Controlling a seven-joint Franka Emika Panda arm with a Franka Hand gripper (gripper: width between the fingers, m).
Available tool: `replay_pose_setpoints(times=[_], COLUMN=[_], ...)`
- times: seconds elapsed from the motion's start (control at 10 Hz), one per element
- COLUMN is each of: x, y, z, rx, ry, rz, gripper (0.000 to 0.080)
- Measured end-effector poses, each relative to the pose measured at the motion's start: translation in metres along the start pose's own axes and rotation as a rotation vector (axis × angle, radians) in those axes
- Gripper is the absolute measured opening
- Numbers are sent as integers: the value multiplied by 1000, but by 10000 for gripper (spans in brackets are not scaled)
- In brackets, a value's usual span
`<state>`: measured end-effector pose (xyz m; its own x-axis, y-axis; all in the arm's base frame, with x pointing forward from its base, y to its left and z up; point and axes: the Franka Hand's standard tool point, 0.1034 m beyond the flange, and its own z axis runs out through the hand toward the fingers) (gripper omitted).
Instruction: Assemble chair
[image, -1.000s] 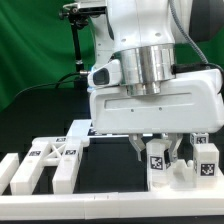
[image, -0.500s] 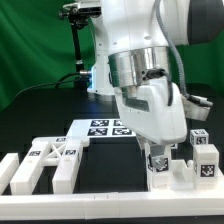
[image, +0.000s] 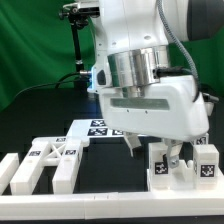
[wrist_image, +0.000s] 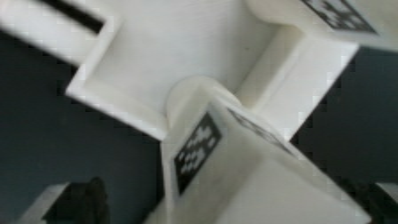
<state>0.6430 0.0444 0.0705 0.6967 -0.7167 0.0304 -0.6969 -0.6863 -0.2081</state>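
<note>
Exterior view: the big white robot arm (image: 150, 70) hogs the shot, hanging over the black table (image: 110, 170). The chair parts sit up front in two groups, a left bunch (image: 50, 160) and a right bunch (image: 190, 165). The marker board (image: 100, 127) lies behind them. The gripper (image: 153, 152) is down at the right bunch, jaws spread and straddling a tagged block (image: 158, 160), nothing gripped.

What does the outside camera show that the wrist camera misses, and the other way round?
Only the exterior view shows the robot arm, the marker board, the loose chair parts at that view's left and the green curtain. Only the wrist view shows, close up, the notched edge of a white piece. Both show the tagged block beneath the jaws and the black table.
</note>
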Motion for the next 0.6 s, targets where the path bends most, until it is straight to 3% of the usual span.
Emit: replay_pose_setpoints(times=[0.3,0.4,0.5,0.6], x=[-4,-6,-10,-14], y=[1,0,-10,-17], z=[1,1,-1,-2], rx=[-9,-31,-77,-83], ry=[-19,-25,-29,-23], rz=[-244,-367,-555,-586], gripper=[649,649,649,649])
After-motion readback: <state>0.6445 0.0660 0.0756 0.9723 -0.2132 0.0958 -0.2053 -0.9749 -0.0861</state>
